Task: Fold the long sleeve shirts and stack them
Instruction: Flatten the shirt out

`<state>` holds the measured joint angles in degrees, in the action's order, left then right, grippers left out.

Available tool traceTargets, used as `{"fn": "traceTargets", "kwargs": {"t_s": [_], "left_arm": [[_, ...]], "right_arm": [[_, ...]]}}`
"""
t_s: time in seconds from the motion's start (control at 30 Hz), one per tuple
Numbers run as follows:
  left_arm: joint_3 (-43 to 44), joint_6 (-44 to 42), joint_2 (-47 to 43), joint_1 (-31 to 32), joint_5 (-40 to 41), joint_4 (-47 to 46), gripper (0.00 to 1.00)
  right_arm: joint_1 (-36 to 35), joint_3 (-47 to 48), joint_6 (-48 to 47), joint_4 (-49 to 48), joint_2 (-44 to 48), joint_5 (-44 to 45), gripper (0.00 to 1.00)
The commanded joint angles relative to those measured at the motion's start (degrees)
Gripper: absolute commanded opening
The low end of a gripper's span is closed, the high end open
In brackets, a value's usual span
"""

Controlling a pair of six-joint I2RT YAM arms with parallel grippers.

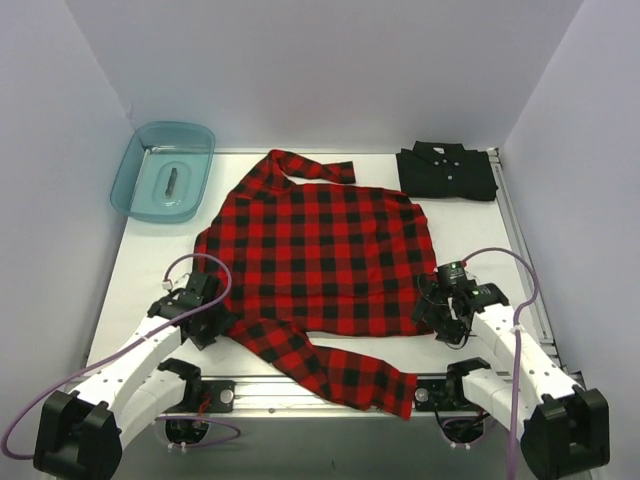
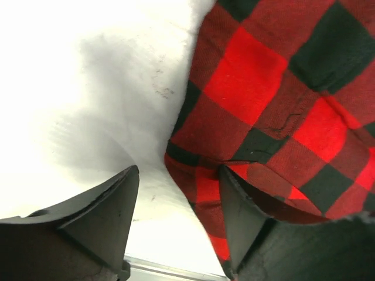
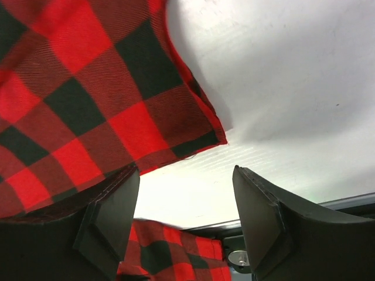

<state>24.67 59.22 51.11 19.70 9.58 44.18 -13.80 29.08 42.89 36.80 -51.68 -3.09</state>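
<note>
The red-and-black buffalo plaid flannel shirt (image 1: 320, 250) lies spread flat in the middle of the white table (image 1: 130, 270), with one sleeve trailing along the near edge. The left gripper (image 1: 214, 322) is down at the shirt's near-left corner with its jaws apart. In the wrist view the fabric's edge runs right into the gap, one finger (image 2: 252, 234) over the plaid and the other (image 2: 99, 222) over bare table, and nothing is clamped. On the other side, the right gripper (image 1: 440, 312) sits at the near-right hem corner, jaws parted too and gripping nothing; that corner lies just ahead of its fingers. The plain black collared shirt (image 1: 446, 172) sits folded in the far right corner, well apart from both arms. The translucent teal plastic bin (image 1: 135, 165) is at far left.
</note>
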Motion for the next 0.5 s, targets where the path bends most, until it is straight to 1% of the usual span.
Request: {"fn": "traceTargets", "kwargs": {"t_s": [0.0, 0.17, 0.2, 0.3, 0.47], "left_arm": [[-0.67, 2.13, 0.48, 1.04, 1.32, -1.03, 0.65], [-2.08, 2.22, 0.21, 2.71, 0.87, -3.49, 0.59], [-2.16, 2.21, 0.39, 3.14, 0.79, -3.84, 0.55], [-1.9, 2.13, 1.18, 4.02, 0.35, -4.98, 0.5], [-1.46, 2.13, 2.68, 4.99, 0.61, -5.86, 0.33]], "right_arm": [[0.18, -2.35, 2.72, -0.49, -2.54, -0.86, 0.65], [-0.08, -5.08, 4.21, -3.22, -2.63, -0.25, 0.63], [-0.17, -5.35, 4.3, -4.18, -2.9, -0.25, 0.63], [-0.17, -6.49, 5.18, -5.94, -3.95, 0.28, 0.6], [-0.08, -6.23, 6.32, -7.18, -4.66, 2.91, 0.57]]}}
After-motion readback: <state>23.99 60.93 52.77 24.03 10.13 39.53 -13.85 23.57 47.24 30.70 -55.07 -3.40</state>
